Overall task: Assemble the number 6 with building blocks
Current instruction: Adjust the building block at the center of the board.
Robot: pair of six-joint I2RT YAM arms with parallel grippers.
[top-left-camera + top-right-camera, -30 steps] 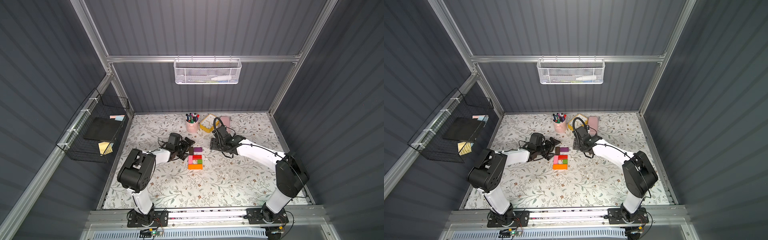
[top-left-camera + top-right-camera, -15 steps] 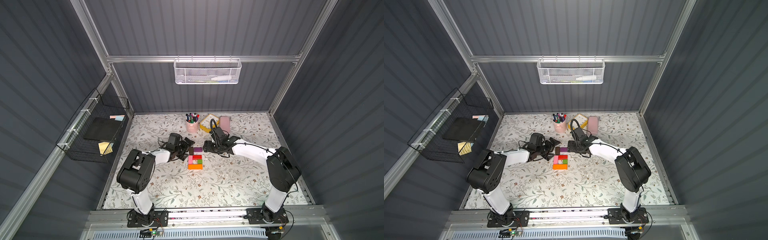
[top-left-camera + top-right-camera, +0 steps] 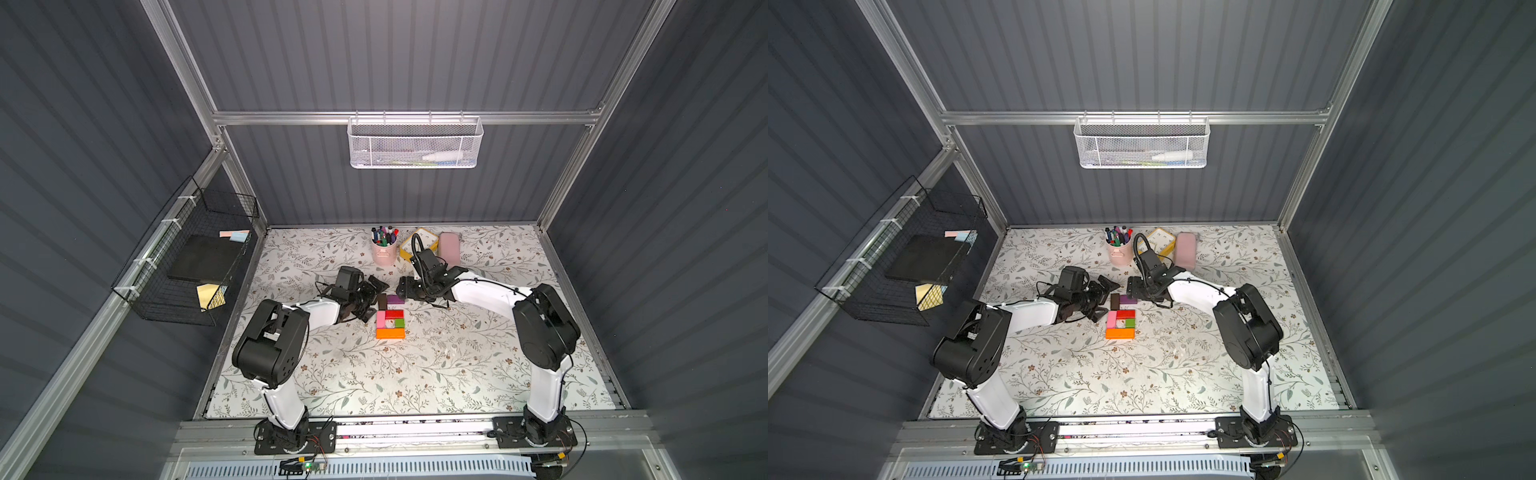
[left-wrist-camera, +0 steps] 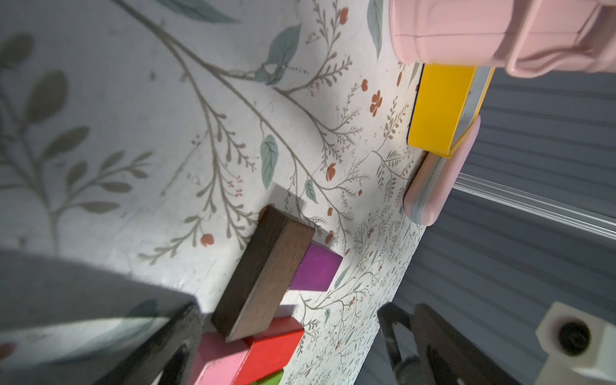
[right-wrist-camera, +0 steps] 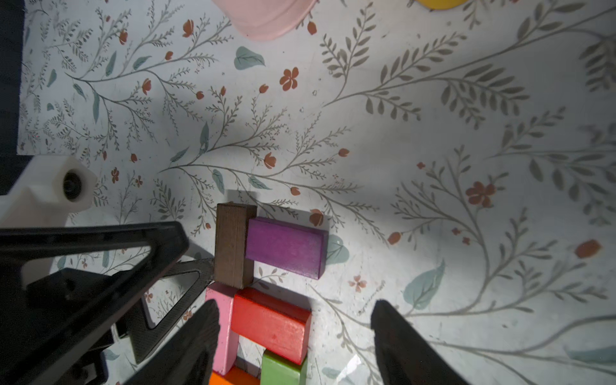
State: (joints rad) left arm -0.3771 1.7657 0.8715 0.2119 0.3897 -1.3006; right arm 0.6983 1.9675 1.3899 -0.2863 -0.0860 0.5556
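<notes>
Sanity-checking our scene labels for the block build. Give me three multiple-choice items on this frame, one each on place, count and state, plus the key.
1. Which block lies right against the long side of the dark brown block?
A. purple block
B. green cube
C. orange bar

2. How many coloured blocks make up the number 6?
A. four
B. six
C. eight

3. What state is the right gripper in?
A. shut on the purple block
B. open, holding nothing
C. shut on the pen cup

Key:
1 A: in the right wrist view the purple block sits flush beside the dark brown block.
2 B: six separately coloured pieces can be counted in both top views.
3 B: its fingers stand wide apart above the blocks and grip none.
</notes>
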